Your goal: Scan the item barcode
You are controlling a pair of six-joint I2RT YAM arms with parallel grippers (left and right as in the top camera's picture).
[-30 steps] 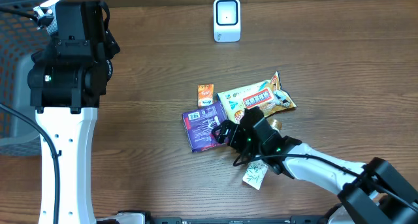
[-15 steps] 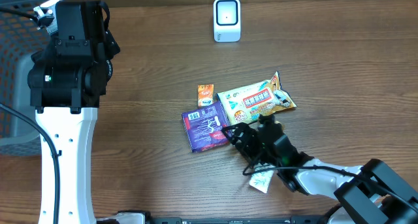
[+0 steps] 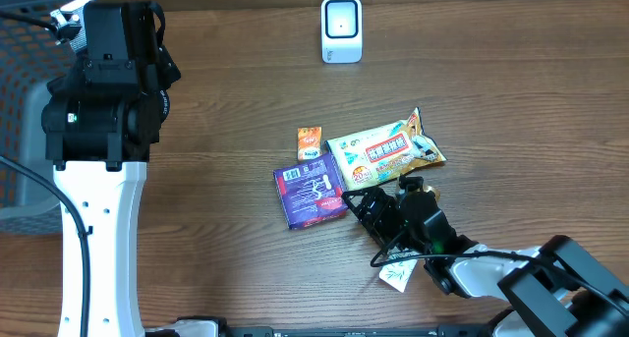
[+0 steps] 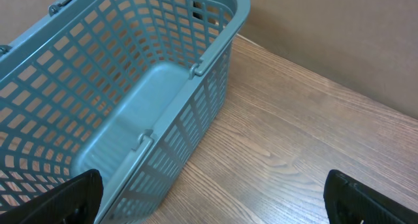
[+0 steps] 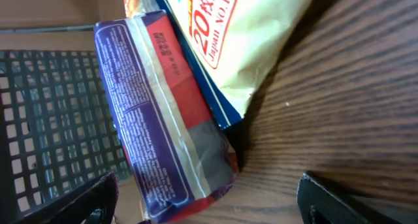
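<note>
Wood table [image 3: 531, 62] fills the view from above. A white scanner [image 3: 341, 28] stands near the far edge. A bunch of snacks lies near the middle. The purple packet [image 3: 311, 196] lies flat on the table at the left of the bunch. A yellow snack bag [image 3: 385, 151] lies just beside it, to the right and a bit farther back. A small orange packet [image 3: 310, 140] lies behind the purple one. The right claw [image 3: 362, 207] is down low at the right end of the purple packet, just beside it. A small white packet [image 3: 397, 274] lies by the right arm, near the front edge. The left arm [image 3: 103, 82] is over on the left, well apart from the snacks.

From the left wrist, the left claw [image 4: 212, 201] is spread wide and holds nothing. Its black fingertips [image 4: 65, 198] show in the two bottom corners. A blue basket [image 4: 130, 87] with holes in its walls stands on the table below it.

From the right wrist, the right claw is spread wide too, with one fingertip in each bottom corner. It pinches nothing. The near end of the purple packet lies between the two fingers. I cannot tell if a finger touches it. The packet has a red patch and tiny white writing. Beside it lies the yellow bag.
</note>
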